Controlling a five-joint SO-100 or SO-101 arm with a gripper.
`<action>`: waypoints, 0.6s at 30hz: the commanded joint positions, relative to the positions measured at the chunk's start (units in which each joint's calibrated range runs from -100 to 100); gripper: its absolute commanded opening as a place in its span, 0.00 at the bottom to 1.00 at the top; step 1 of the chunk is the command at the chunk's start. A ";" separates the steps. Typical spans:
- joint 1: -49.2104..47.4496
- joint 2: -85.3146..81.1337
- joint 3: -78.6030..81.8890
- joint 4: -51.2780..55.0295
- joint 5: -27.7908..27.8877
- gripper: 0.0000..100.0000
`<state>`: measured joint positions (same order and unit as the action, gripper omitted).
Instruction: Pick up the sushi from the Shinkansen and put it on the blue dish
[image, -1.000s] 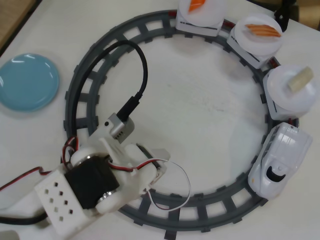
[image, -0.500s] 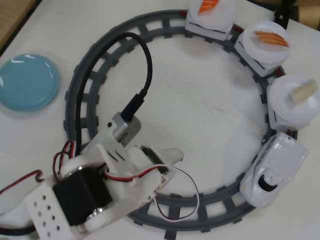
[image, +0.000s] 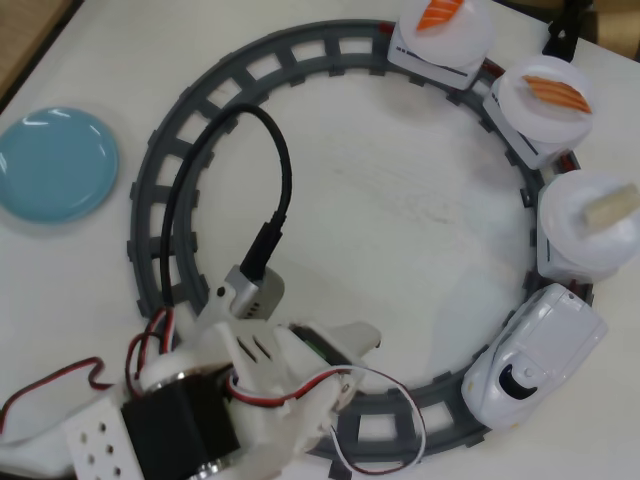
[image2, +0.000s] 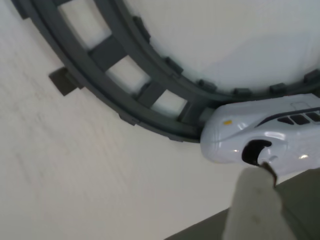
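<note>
In the overhead view the white Shinkansen (image: 535, 355) sits on the right side of the grey ring track (image: 160, 160), nose toward the bottom. The car right behind it carries a white plate (image: 575, 240) with the pale beige sushi (image: 610, 207). The blue dish (image: 58, 165) lies at the far left, outside the track, and is empty. My gripper (image: 372, 342) hangs low over the bottom of the track, left of the train's nose and empty; its fingers look closed to one tip. The wrist view shows the train's nose (image2: 235, 137) just beyond one blurred pale finger (image2: 255, 205).
Two more cars follow on the upper right: one plate holds an orange-and-white striped piece (image: 557, 93), the far one a bright orange piece (image: 440, 14). A black cable (image: 275, 170) loops over the left inside of the ring. The table's edge runs along the top left.
</note>
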<state>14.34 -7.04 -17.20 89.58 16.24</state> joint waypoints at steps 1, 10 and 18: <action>0.97 -0.30 -3.54 -0.45 1.33 0.23; 3.35 -0.05 -3.09 -4.19 -1.86 0.23; 3.79 -0.05 -3.18 -4.70 -5.68 0.23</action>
<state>17.61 -6.87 -17.75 85.71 12.31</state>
